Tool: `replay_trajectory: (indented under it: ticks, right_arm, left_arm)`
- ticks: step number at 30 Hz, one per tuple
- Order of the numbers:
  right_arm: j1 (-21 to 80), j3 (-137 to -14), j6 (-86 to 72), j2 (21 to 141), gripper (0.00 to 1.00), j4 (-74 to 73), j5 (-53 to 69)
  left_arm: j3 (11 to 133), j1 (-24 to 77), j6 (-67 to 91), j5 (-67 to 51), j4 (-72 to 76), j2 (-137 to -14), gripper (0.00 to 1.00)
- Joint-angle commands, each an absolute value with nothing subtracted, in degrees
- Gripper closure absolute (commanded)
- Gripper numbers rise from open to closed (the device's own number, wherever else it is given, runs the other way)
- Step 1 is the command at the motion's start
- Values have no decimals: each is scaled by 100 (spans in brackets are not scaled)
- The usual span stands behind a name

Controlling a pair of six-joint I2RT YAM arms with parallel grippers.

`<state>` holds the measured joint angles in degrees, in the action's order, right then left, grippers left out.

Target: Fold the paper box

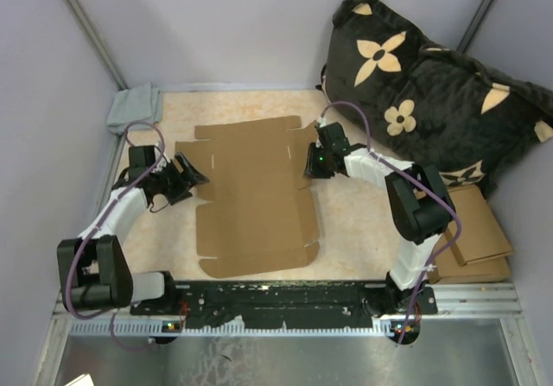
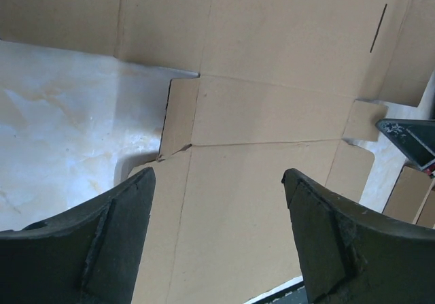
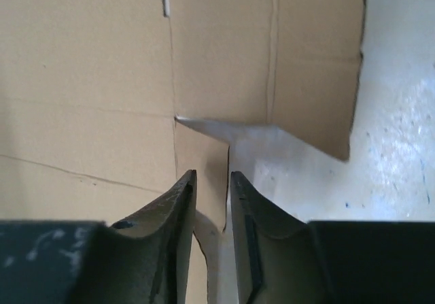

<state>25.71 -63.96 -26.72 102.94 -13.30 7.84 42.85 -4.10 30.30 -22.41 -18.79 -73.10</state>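
The paper box (image 1: 255, 192) lies flat and unfolded on the pale tabletop, a brown die-cut sheet with flaps and slits. My left gripper (image 1: 192, 177) is open at the sheet's left edge; in the left wrist view its jaws (image 2: 219, 175) stand wide apart above the cardboard (image 2: 272, 113), holding nothing. My right gripper (image 1: 309, 163) is at the sheet's right edge. In the right wrist view its jaws (image 3: 212, 175) stand a narrow gap apart over the edge of a small side tab of the box (image 3: 88, 66). I cannot see them pinching it.
A black pillow with tan flowers (image 1: 423, 92) fills the back right corner. A pile of brown cardboard pieces (image 1: 475, 230) lies at the right beside the right arm. A grey cloth (image 1: 136, 107) sits at the back left. Walls enclose the table.
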Motion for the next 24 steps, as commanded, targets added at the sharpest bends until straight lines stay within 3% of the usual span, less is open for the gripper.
replay_trajectory:
  ticks: [1, 7, 14, 24]
  right_arm:
    - [2611, -6929, -2560, 10465, 79, -1353, 913]
    - [2610, -6995, -2344, 10421, 95, -1596, 812]
    - [2619, -6977, -2086, 10272, 97, -1731, 972]
    - [2750, -6997, -1923, 10135, 100, -1968, 779]
  left_arm:
    - [4346, -300, 3220, -2264, -1536, -7601, 20]
    - [4445, -17, 3269, -2002, -1374, -7971, 25]
    - [4651, 511, 3272, -1696, -1322, -8330, 30]
    - [4863, 1331, 3426, -1451, -1250, -8524, 31]
